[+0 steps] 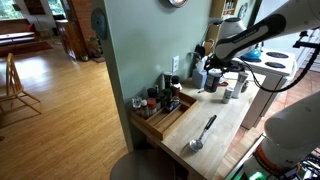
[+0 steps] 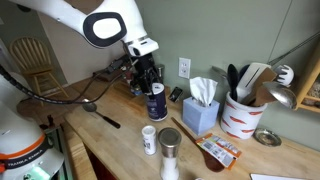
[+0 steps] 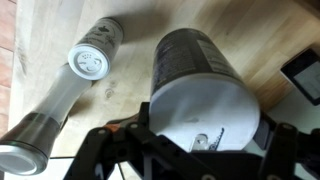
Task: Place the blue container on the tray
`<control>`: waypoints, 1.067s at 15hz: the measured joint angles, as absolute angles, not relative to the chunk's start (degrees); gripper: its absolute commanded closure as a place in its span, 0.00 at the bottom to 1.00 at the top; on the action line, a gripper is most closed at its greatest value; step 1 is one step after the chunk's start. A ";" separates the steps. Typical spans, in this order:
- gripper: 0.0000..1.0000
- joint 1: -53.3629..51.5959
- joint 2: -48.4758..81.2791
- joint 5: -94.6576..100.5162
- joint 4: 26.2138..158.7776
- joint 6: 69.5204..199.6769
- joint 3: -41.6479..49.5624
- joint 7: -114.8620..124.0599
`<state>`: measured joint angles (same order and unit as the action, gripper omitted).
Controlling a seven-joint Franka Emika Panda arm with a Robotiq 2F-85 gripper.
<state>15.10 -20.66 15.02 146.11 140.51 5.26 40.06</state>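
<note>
Pinching the container (image 2: 156, 103) in the jaws, holding it upright clear above the tabletop (image 2: 120, 125), apart from the tray (image 1: 170, 120): judging the grasp done, carrying under way and setting down yet to come.

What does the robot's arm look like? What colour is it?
The arm is white and smooth, made of fat rounded tubes, with a round black cap on one joint. The gripper at its end is black, with black fingers.
</note>
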 measured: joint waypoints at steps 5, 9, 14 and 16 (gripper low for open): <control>0.34 12.57 -26.38 13.87 147.60 140.45 0.36 35.13; 0.34 8.79 -27.37 8.07 147.71 139.66 -0.90 28.73; 0.09 5.42 -26.99 0.76 147.73 137.39 -0.73 22.27; 0.34 5.39 -26.95 0.62 147.73 137.39 -0.56 22.02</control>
<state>5.39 -26.95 0.62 147.73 137.39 -0.56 22.02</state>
